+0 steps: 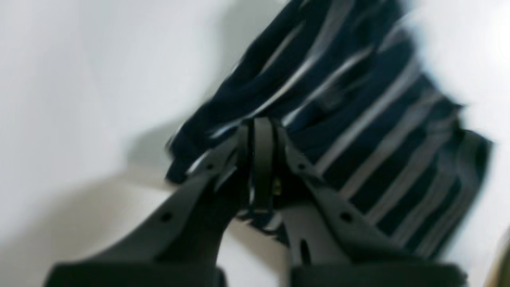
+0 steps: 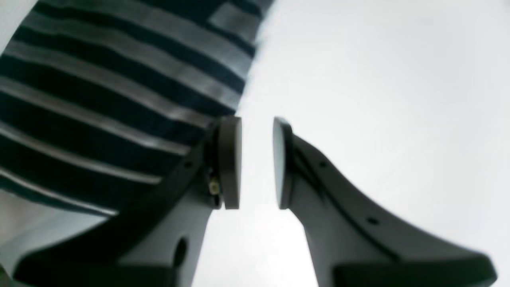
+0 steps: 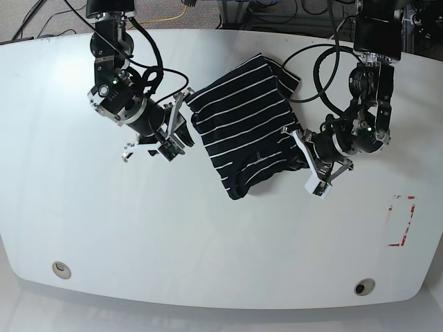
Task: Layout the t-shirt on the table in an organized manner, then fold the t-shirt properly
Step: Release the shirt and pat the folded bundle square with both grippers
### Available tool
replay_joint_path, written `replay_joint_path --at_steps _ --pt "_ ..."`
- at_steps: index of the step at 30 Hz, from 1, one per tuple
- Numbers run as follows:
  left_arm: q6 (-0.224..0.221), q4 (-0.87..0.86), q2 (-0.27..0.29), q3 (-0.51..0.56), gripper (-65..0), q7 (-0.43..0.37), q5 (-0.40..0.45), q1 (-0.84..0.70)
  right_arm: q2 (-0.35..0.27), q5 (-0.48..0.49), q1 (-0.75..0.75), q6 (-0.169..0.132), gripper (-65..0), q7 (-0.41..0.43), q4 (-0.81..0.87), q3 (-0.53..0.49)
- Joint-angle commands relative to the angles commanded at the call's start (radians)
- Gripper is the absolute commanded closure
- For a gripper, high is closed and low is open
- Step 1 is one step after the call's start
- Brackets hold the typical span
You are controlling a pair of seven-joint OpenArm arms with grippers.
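Note:
The t-shirt (image 3: 242, 131), dark navy with thin white stripes, lies crumpled and partly bunched on the white table (image 3: 208, 235), behind its middle. My left gripper (image 1: 263, 159) is shut on a fold of the t-shirt (image 1: 358, 119) at its edge. In the base view, the left gripper (image 3: 301, 155) is at the shirt's right lower corner. My right gripper (image 2: 257, 163) is open and empty, with its pads a small gap apart, just beside the striped fabric (image 2: 99, 99). In the base view, the right gripper (image 3: 181, 119) is at the shirt's left edge.
A small red rectangular marking (image 3: 401, 221) is at the table's right side. Two round holes (image 3: 61, 268) (image 3: 364, 286) sit near the front edge. Cables (image 3: 325, 62) hang from the arms at the back edge.

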State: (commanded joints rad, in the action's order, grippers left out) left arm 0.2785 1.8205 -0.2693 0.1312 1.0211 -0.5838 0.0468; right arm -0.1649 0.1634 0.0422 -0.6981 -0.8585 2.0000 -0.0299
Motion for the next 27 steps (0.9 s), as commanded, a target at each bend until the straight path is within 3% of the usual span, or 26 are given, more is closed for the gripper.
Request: replay_joint_path --at_steps 8,14,18,27 --pt "-0.002 0.02 0.031 0.0 -0.1 -0.021 0.006 -0.138 0.037 -0.008 -0.129 0.0 -12.2 0.008 -0.16 -0.072" --pt "-0.003 -0.048 0.046 0.0 -0.3 -0.089 0.008 -0.187 0.069 -0.009 -0.157 0.0 -12.2 0.169 -0.339 -0.081" --pt "-0.003 -0.15 0.048 0.002 -0.3 -0.109 0.008 -0.178 0.069 -0.009 -0.16 0.0 -12.2 0.273 -0.466 -0.086" --pt "-0.003 -0.344 0.043 0.002 -0.3 -0.155 0.04 -0.043 0.029 -0.002 -0.081 0.0 -12.2 0.296 -0.47 -0.081"
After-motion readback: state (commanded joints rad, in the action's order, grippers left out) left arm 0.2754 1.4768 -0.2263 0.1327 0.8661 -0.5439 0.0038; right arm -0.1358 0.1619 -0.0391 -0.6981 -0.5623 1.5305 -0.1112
